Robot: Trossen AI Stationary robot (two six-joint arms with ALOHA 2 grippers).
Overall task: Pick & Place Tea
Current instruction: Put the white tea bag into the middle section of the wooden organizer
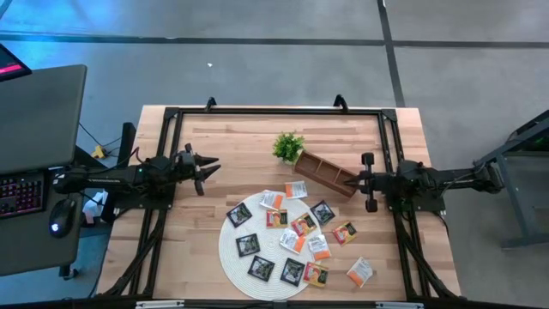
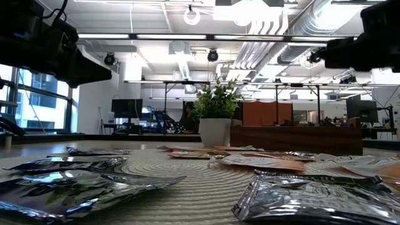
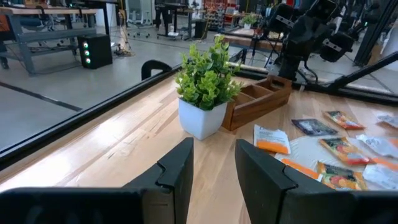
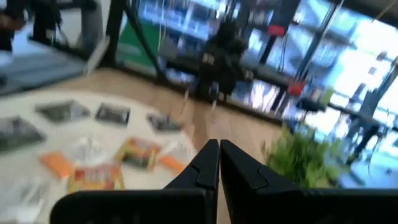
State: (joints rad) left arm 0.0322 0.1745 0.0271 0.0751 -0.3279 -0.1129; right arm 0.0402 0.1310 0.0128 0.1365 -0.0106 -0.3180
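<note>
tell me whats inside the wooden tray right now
Nothing shows inside the wooden tray: from above its compartments look bare, and all tea sachets lie on the round mat or the table. The end under the right gripper is partly hidden.

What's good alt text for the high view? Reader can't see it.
Seen from above, tea sachets lie scattered on and beside a round pale mat on a wooden table, none held. The left claw hangs open at the left edge; the right claw is shut by a wooden tray and potted plant.
</note>
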